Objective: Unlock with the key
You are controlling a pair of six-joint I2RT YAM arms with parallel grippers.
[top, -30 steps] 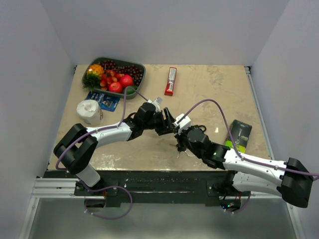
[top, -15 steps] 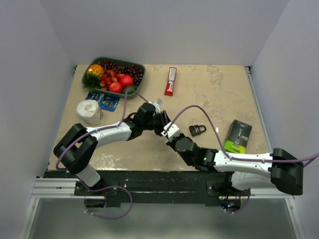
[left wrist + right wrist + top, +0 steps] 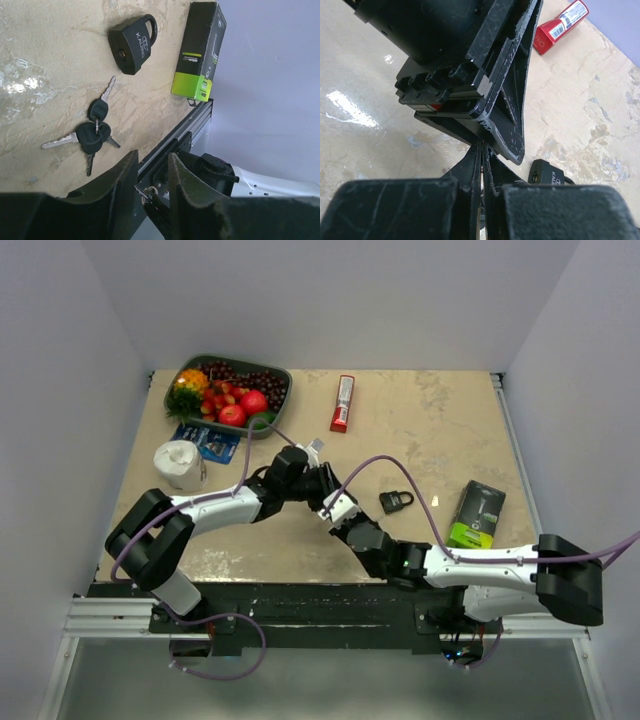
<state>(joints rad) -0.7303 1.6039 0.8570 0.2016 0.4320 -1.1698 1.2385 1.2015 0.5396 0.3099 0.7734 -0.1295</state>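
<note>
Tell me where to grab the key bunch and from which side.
Grip the key by its clustered black heads, coming straight down: it lies flat on the table with thin blades fanned outward, so the thicker heads probably give the jaws most to close on.

key (image 3: pixel 95 134): on table (image 3: pixel 40 60), near padlock (image 3: pixel 132 44) | box (image 3: pixel 478 513): right of padlock

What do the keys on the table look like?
The keys are a small bunch with black plastic-looking heads and shiny silver metal blades, joined on a ring. They lie flat on the beige table, blades fanned out in different directions, near the black padlock but apart from it. Nothing but the table touches them.
</note>
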